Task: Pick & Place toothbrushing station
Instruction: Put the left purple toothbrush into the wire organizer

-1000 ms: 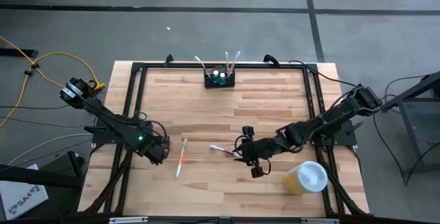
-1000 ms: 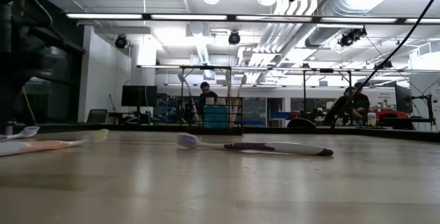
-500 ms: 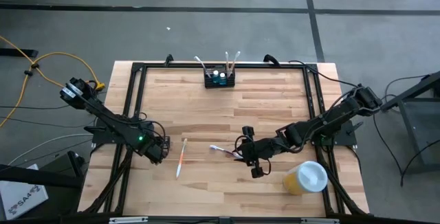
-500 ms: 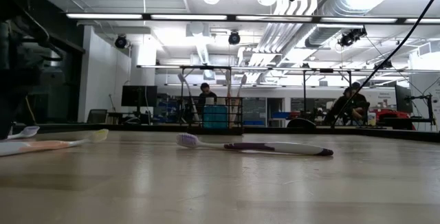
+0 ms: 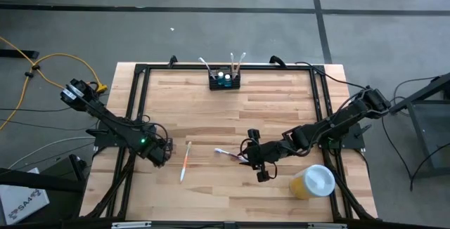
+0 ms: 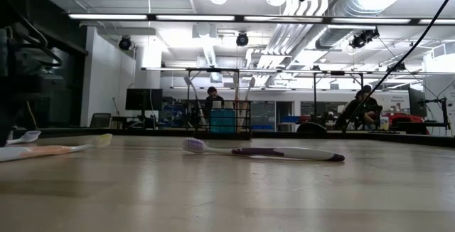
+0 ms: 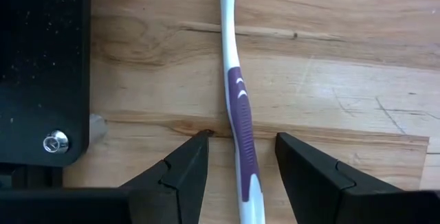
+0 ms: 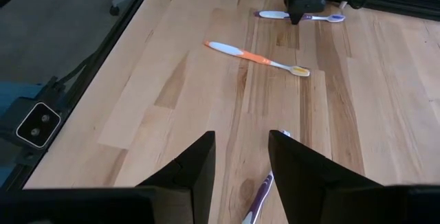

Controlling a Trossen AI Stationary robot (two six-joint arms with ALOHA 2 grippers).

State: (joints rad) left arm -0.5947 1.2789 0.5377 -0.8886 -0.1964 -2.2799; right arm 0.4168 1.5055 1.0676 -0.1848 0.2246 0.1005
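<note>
The black caddy (image 5: 224, 81) stands on its base at the table's far edge, with toothbrushes upright in its slots. My left gripper (image 5: 162, 153) is open at the table's left. Its fingers stand on either side of the handle of a purple-and-white toothbrush (image 7: 239, 107) that lies flat, and they do not touch it. An orange-and-white toothbrush (image 5: 185, 160) lies flat just to the right. My right gripper (image 5: 256, 155) is open and empty, right of centre. Another purple-and-white toothbrush (image 5: 228, 153) lies just in front of its fingers, also seen in the right wrist view (image 8: 258, 196).
A yellow cup with a white lid (image 5: 313, 181) stands near the table's front right, just to the right of my right gripper. A black frame rail (image 5: 144, 102) runs along the table's edges. Bare wood lies between the caddy and the loose toothbrushes.
My left arm has shifted slightly at the table's left, over its toothbrush. The toothbrushes, the caddy and the cup have stayed where they were.
</note>
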